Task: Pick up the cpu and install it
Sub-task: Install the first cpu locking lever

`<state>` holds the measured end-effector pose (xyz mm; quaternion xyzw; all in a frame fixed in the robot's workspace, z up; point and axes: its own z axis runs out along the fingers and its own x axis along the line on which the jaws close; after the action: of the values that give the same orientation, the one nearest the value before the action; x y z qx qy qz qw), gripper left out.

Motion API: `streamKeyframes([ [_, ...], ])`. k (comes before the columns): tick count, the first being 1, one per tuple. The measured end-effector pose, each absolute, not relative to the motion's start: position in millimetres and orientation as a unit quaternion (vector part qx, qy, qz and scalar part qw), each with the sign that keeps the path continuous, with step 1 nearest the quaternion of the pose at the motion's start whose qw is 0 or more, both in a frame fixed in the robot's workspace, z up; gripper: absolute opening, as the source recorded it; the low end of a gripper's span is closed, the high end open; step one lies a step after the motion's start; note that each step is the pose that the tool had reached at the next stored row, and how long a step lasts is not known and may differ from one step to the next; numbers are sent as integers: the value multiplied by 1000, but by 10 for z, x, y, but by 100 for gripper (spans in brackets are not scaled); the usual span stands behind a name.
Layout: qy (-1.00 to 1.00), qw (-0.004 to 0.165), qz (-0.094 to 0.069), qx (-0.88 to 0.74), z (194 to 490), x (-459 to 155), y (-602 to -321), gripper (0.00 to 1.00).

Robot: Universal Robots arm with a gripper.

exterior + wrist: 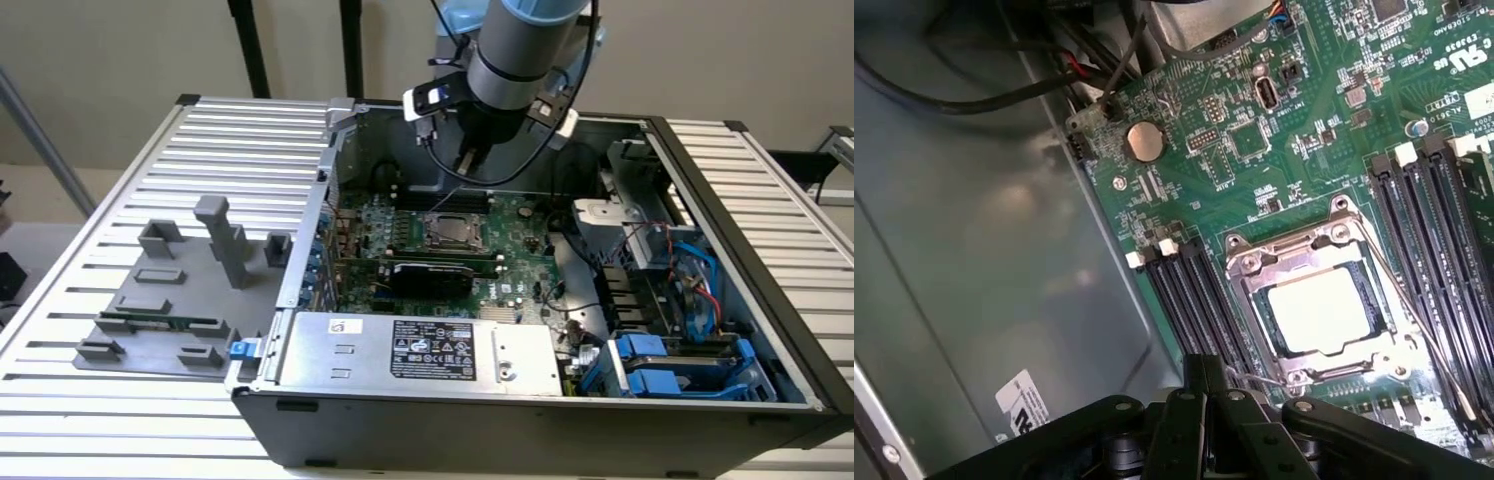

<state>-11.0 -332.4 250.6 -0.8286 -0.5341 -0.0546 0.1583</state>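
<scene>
The cpu (1319, 310), a flat square chip with a silvery top, lies inside the metal socket frame (1254, 262) on the green motherboard (1254, 140). In the exterior view the cpu (447, 228) shows in the middle of the board inside the open computer case (534, 410). My gripper (470, 162) hangs above the board, a little behind the socket and clear of it. In the wrist view my gripper (1204, 372) is shut with nothing between its fingers, and it sits beside the socket's near corner and the black memory slots (1189, 290).
A grey fixture (160, 310) with a green memory stick (158, 322) lies on the slatted table at the exterior view's left. The power supply (414, 350) fills the case's front. Blue drive bays (667, 365) and cables (681, 270) crowd the exterior view's right.
</scene>
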Motion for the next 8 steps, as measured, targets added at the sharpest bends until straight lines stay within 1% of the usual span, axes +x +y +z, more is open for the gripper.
streamKeyframes([
  [8,-534,158,-55,-829,2504,-420,-3346,11],
])
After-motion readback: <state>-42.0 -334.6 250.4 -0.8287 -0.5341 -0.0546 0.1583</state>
